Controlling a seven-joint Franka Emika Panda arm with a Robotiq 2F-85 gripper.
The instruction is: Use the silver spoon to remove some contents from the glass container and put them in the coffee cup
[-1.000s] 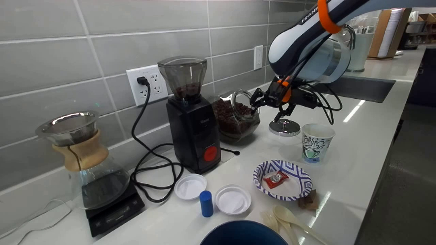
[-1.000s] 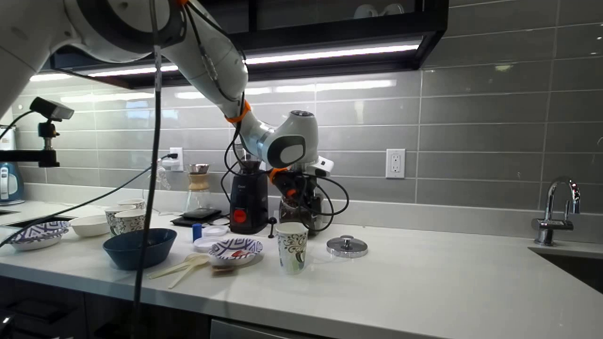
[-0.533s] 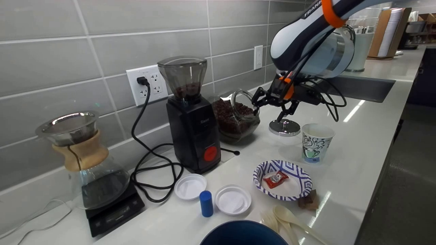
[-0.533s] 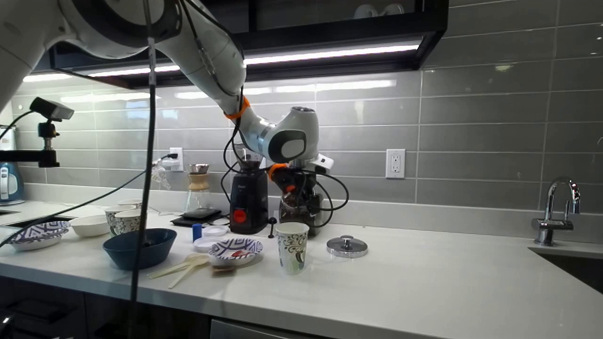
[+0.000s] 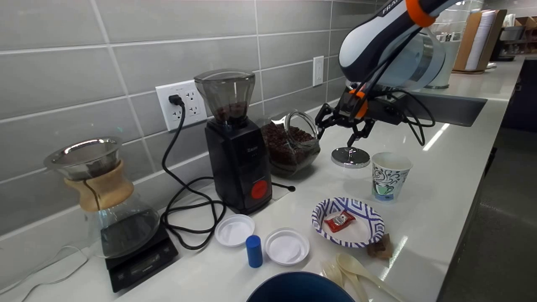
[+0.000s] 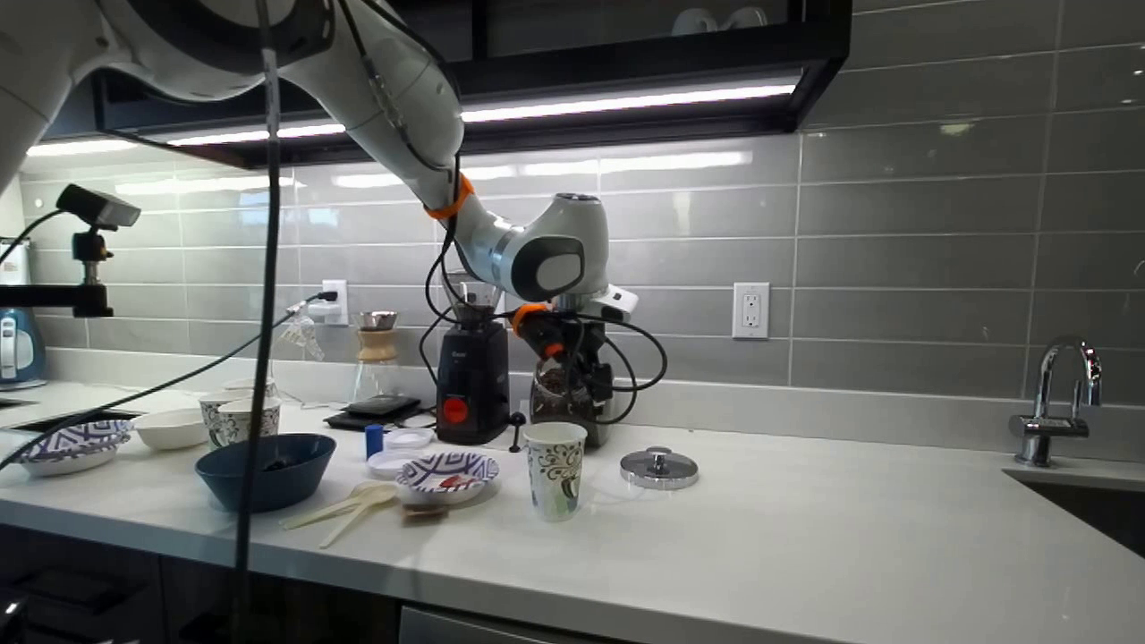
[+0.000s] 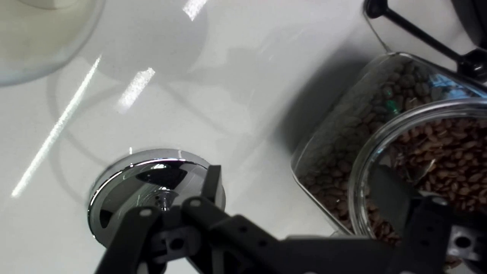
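white counter (image 5: 440, 180), pincer (image 5: 334, 139) agape near glass container (image 5: 298, 156)

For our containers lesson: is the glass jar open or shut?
Open: no lid covers the glass jar, brown beans show through its mouth, and a silver lid rests on the counter.

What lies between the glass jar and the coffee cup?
The wrist view shows bare counter between coffee cup and glass jar; the metal lid sits off to one side.
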